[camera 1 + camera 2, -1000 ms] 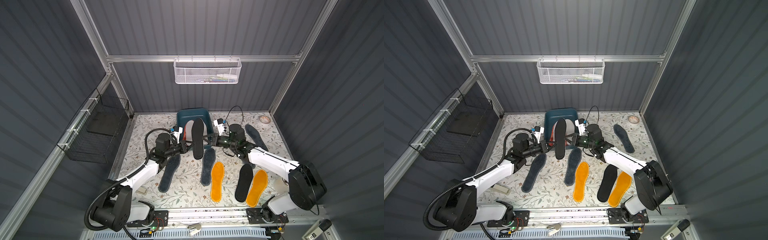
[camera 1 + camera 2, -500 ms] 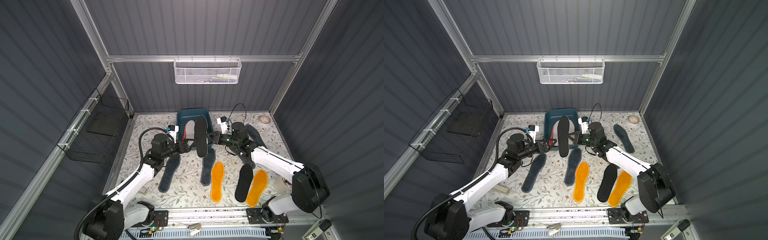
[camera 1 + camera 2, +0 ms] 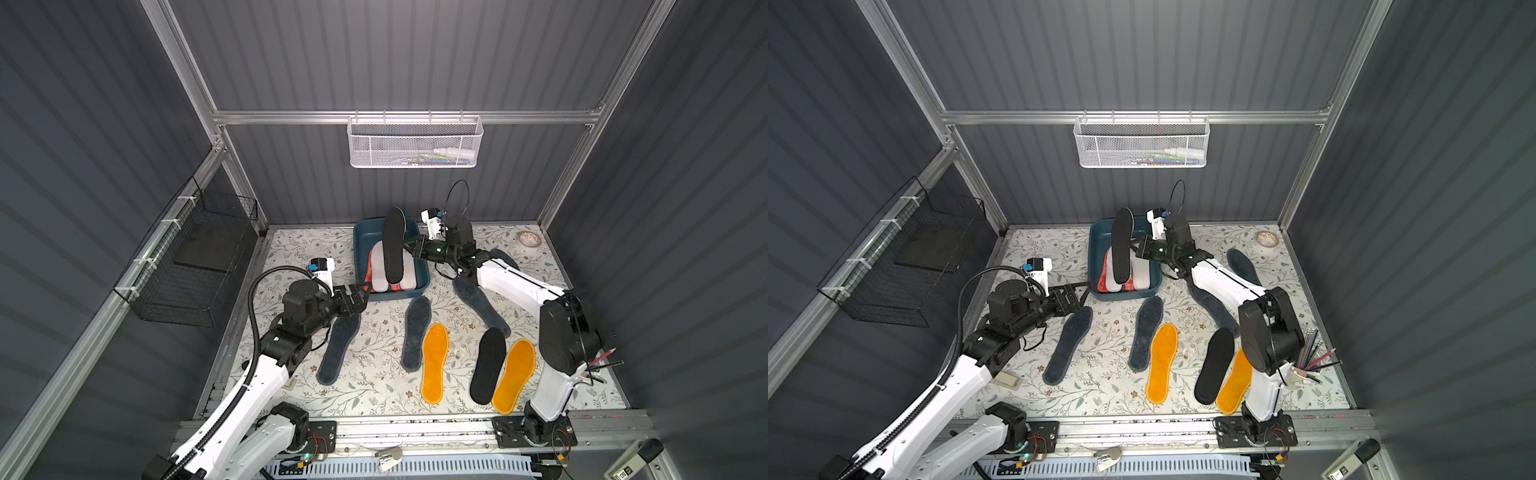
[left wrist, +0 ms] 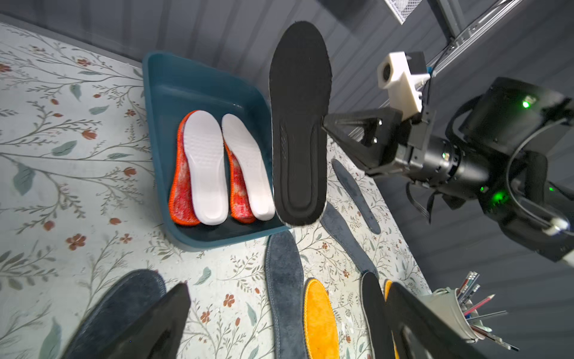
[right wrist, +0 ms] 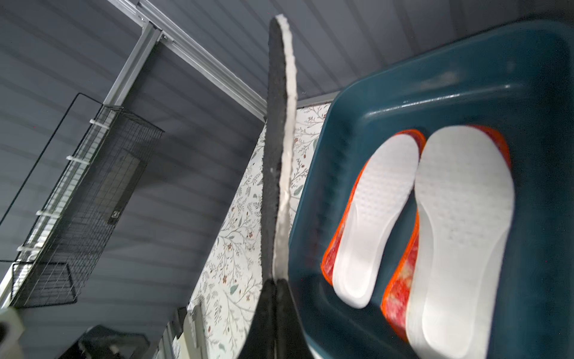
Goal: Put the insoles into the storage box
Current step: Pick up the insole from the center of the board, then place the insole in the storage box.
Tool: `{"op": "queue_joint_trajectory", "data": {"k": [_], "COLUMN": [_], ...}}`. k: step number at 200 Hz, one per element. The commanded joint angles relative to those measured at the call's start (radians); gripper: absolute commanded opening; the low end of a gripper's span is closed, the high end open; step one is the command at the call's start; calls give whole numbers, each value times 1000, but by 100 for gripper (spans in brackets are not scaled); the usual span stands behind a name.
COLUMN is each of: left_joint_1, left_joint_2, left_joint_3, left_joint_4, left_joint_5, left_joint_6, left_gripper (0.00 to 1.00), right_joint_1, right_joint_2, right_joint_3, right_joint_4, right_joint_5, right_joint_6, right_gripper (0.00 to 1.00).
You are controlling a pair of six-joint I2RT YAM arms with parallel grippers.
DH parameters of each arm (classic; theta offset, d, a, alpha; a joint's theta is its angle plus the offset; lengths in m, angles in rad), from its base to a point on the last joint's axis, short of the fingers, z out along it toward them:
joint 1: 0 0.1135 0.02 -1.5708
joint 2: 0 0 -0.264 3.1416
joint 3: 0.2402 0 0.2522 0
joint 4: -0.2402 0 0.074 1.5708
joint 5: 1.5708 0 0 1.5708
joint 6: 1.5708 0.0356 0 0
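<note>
Counting stock against the shallow teal-blue rectangular plastic storage box (image 3: 368,235).

Inside the box: two white foam insoles (image 4: 205,167) side by side, each lying on a mottled red-orange insole (image 4: 181,189).

Above the box: one black foam insole (image 3: 394,245), tilted toe up and lengthwise along the box. The right gripper (image 3: 409,248) pinches its long side with jaws closed tight on it. It is not yet lowered.

Just beside the box's near corner: the left gripper (image 3: 362,296), jaws spread wide, holding nothing.

Outside the box, flat on the floral tablecloth (image 3: 374,382): four fuzzy dark grey-blue insoles (image 3: 338,347), two orange-yellow fleecy insoles (image 3: 434,361) and a second black insole (image 3: 488,365).

Judgement: four are stowed, one is over the box and seven remain, so the task is roughly a third done.
</note>
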State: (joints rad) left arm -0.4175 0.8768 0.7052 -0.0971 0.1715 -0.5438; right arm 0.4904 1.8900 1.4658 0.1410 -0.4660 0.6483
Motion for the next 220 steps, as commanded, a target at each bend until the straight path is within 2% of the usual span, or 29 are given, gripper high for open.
{"op": "queue_joint_trajectory", "data": {"k": [1,89,198,207,220], "left_joint_1": [-4,-4,-4,-4,-4], "left_joint_2": [-17,-50,-33,-33,-32], "left_joint_3": [-19,-33,-29,-29,-29], "left_joint_4": [-80,-123,-120,-121,-121], "left_joint_5": [-38,-66,-64,-64,-64], "left_joint_6": [22,18,15,14,14], "left_gripper": [100,100,100,100,100], "right_joint_1": [-9,-11,4,4,5], "right_joint_2": [94,367,526,527,519], "right_joint_3": [94,353,488,492,493], "right_joint_4": [-55,-170,-221,-231,-244], "right_joint_5": [-1,-77,-99,-93,-83], "right_joint_6": [-28,-45,-25,-30,-40], "right_gripper": [0,0,0,5,17]}}
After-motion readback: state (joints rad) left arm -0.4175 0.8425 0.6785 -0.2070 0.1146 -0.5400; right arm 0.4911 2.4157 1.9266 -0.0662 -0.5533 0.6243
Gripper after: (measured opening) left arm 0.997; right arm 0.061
